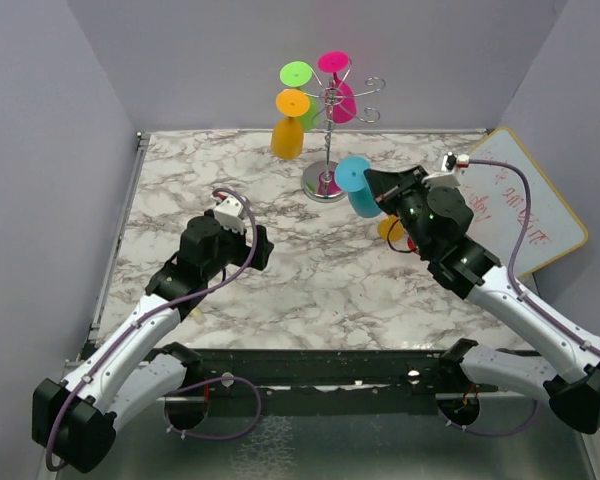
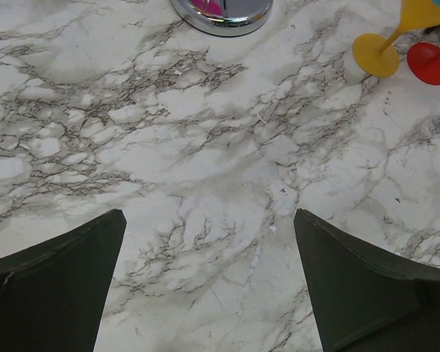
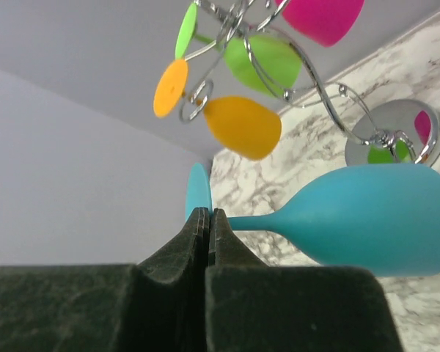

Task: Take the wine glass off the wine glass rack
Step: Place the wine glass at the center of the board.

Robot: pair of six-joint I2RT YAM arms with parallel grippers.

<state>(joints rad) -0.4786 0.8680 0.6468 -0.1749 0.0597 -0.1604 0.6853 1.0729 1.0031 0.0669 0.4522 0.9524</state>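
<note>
Left gripper stands spread wide, right gripper clamped tight.

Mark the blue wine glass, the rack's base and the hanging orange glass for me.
blue wine glass (image 3: 374, 220): right wrist view, on its bowl.
rack base (image 1: 320, 187): top external view, on the shiny round foot.
orange glass (image 1: 286, 139): top external view, on its hanging bowl.

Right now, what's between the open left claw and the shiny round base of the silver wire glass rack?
Only bare white marble tabletop; the left wrist view shows nothing else from the left claw to the silver wire rack's round base.
</note>
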